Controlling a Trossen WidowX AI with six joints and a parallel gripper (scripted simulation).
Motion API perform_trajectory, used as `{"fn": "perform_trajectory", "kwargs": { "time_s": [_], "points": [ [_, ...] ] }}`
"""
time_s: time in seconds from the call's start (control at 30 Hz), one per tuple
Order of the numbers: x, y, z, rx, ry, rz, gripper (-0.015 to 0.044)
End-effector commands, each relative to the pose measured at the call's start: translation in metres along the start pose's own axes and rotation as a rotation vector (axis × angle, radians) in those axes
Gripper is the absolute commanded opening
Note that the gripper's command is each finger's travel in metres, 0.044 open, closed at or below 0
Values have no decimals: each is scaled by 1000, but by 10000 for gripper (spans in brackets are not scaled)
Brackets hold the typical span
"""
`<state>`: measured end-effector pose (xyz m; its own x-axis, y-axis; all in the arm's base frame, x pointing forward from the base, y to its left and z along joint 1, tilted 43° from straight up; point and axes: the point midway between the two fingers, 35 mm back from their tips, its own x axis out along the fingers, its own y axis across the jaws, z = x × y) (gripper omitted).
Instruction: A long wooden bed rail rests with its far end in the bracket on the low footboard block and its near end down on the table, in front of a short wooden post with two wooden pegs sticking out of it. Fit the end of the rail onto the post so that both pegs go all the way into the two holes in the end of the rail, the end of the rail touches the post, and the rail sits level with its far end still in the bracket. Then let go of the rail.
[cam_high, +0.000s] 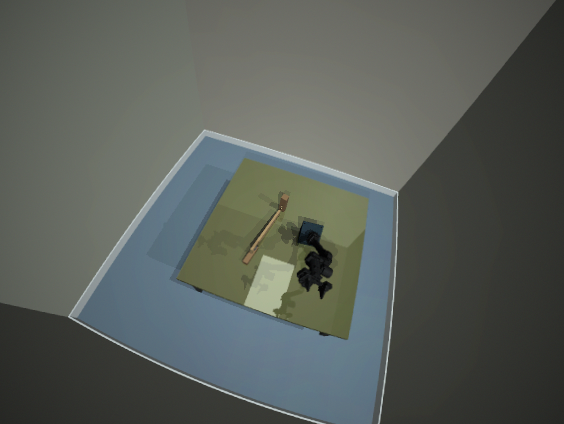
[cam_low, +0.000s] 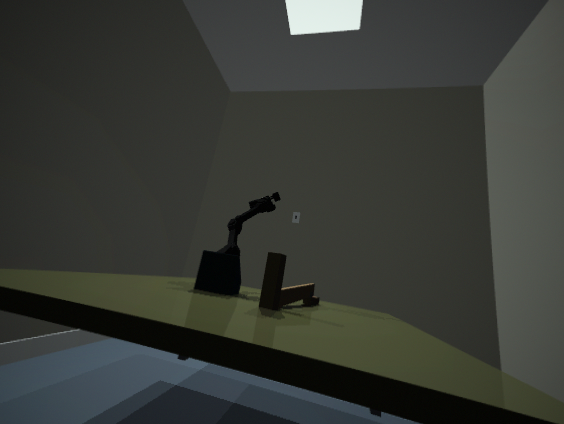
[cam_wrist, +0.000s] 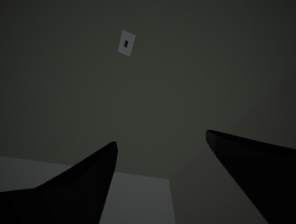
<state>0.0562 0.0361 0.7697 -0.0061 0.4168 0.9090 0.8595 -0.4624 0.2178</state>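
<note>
The long wooden rail (cam_high: 264, 235) (cam_low: 298, 292) lies on the olive table (cam_high: 220, 270) (cam_low: 400, 340). One end is down by the upright wooden post (cam_high: 284, 201) (cam_low: 273, 280). Its other end rests at the low footboard block (cam_high: 246, 259) (cam_low: 314, 301). The pegs and holes are too small to make out. My gripper (cam_high: 316, 290) (cam_low: 275, 196) (cam_wrist: 161, 140) is open and empty. It is raised high above the table, well away from the rail, on the other side of the arm's base. In the wrist view it faces a wall, and neither rail nor post shows.
The arm's dark base box (cam_high: 311, 231) (cam_low: 218, 272) stands on the table next to the post. A pale patch of light (cam_high: 270, 285) lies on the table under the arm. A small wall plate (cam_low: 296, 217) (cam_wrist: 127, 43) is on the far wall.
</note>
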Motion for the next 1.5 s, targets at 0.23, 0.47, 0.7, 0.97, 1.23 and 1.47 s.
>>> {"fn": "perform_trajectory", "kwargs": {
  "time_s": [0.23, 0.47, 0.7, 0.97, 1.23, 1.47],
  "points": [
    [-28, 98, 18, 156, -3, 254, 440],
    [-52, 145, 29, 300, 28, 390, 440],
    [-113, 238, 60, 368, -8, 681, 440],
    [-201, 320, 94, 451, -44, 993, 440],
    [-314, 379, 137, 555, -98, 1332, 440],
    [-422, 402, 178, 677, -140, 1634, 440]
  ]
}}
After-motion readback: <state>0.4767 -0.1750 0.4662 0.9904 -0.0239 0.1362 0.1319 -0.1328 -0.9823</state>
